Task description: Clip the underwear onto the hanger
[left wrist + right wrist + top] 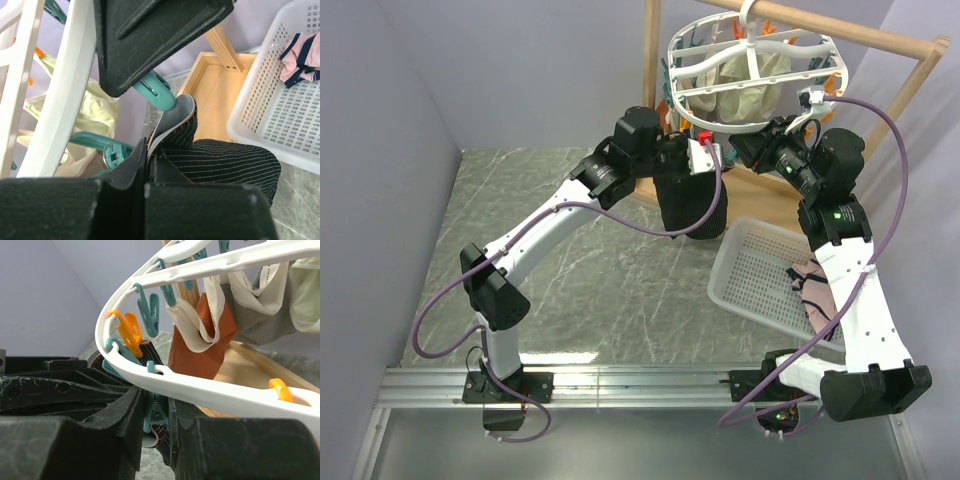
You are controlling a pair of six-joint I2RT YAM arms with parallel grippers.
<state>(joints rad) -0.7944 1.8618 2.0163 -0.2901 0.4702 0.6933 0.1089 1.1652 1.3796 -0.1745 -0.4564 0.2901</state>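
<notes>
Two arms are up at the hanger (750,65). The left gripper (147,162) is clamped tight on the waistband of the underwear (220,160), holding it just under the hanger's white rim with the rest of the black pinstriped fabric dangling down. The waistband edge is touching the tip of a teal clip (156,90), and the right gripper (156,402) has its jaws pinching that clip. A white basket (760,270) sits on the table below with a pink-and-navy cloth (300,60) in it.
</notes>
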